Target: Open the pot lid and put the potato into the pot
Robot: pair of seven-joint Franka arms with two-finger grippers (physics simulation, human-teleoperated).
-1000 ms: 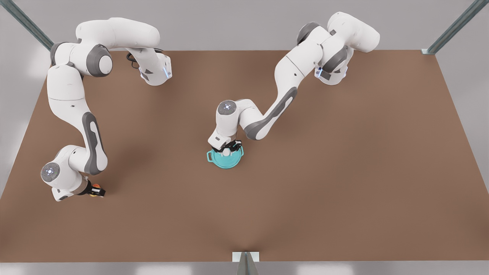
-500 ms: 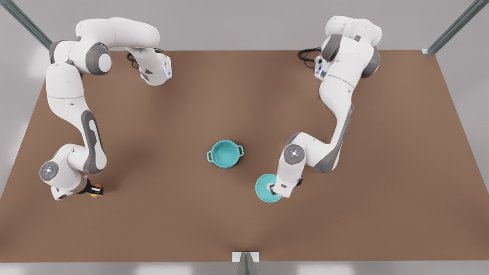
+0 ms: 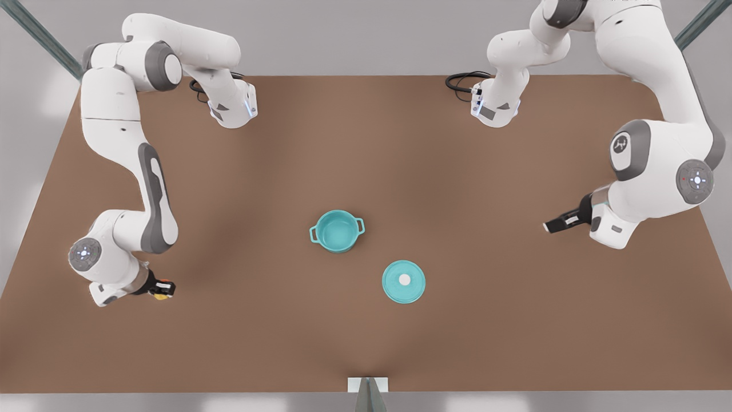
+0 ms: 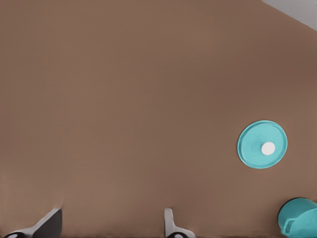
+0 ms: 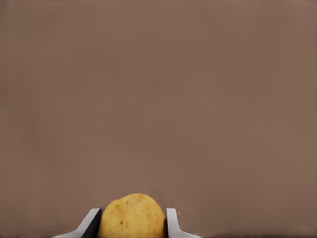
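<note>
At the front view's left edge of the brown table (image 3: 514, 343), the right gripper (image 3: 162, 289) sits low, its fingers (image 5: 172, 222) pinching the potato (image 3: 162, 289). From the right wrist view the potato (image 5: 132, 216) is a yellow lump with faint orange flecks, wedged between the two pale pads, one touching each flank, with bare table beyond the tips. Red-orange shows on its upper side in the front view.

Well apart from those fingers, toward the front view's right, the pot (image 3: 337, 230) stands upright and uncovered near the middle of the table, teal inside, with one loop handle on each side. Just beyond it, nearer the camera and to the front view's right, the pot lid (image 3: 404, 281) lies flat on the table, white knob up, near the pot but not touching it.

Farther along, at the front view's right, the left gripper (image 3: 553, 225) hangs above the table on its bent arm, pointing toward the middle, well apart from the lid and the pot. Its fingers (image 4: 170, 223) are spread wide with nothing between them, only bare table. Out past their tips in the left wrist view lie the pot lid (image 4: 262, 144) and, at the picture's edge, part of the pot (image 4: 298, 218).
</note>
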